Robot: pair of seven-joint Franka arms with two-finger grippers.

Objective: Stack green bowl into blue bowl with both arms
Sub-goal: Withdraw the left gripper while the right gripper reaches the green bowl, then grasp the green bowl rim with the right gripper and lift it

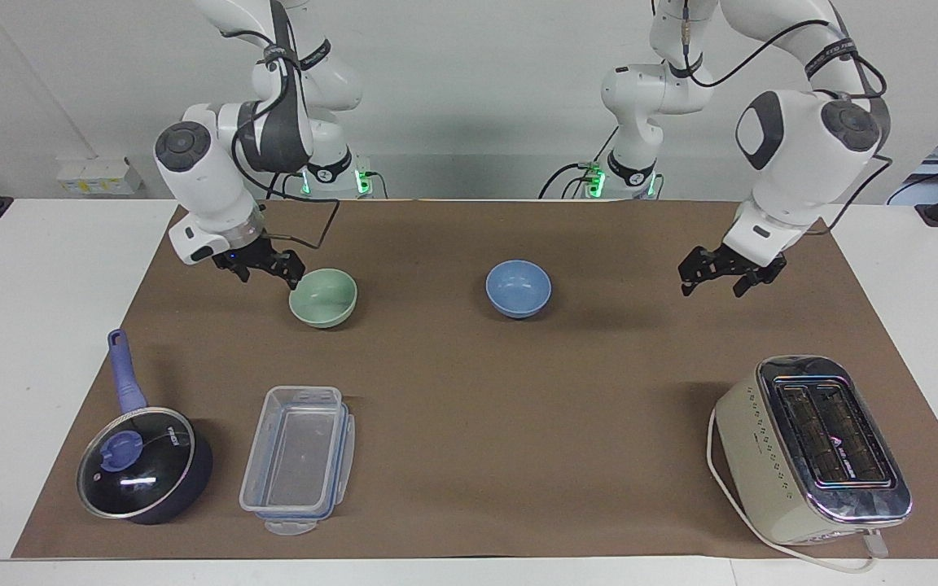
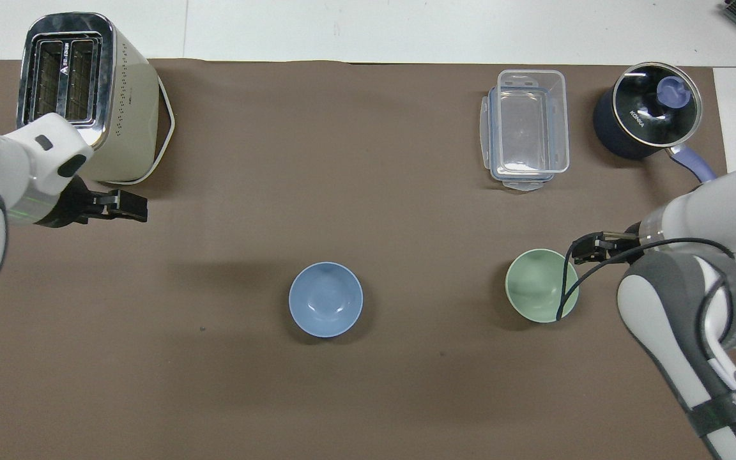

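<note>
A: Where do the two bowls sit?

B: The small round pale mint-green bowl (image 1: 323,298) (image 2: 541,285) rests upright on the brown paper mat (image 1: 469,391) (image 2: 342,191), toward the right arm's end of the table. The small round periwinkle-blue bowl (image 1: 518,288) (image 2: 325,299) stands apart from it near the middle of the mat, about as far from the robots, with nothing in it.

A: And the grippers?

B: The right arm's black two-finger gripper (image 1: 264,267) (image 2: 588,248) is well above the table, near the green bowl's rim on the side away from the blue bowl. Its fingers look fully spread and grasp nothing. The left arm's black two-finger gripper (image 1: 718,276) (image 2: 124,207) hovers over bare mat toward the left arm's end, fingers spread, carrying nothing.

A: Anything else on the mat?

B: A cream and chrome two-slot toaster (image 1: 813,449) (image 2: 80,96), a clear rectangular plastic container (image 1: 298,456) (image 2: 526,128) and a dark glass-lidded saucepan with a blue handle (image 1: 142,460) (image 2: 646,118), all farther from the robots than the bowls.
</note>
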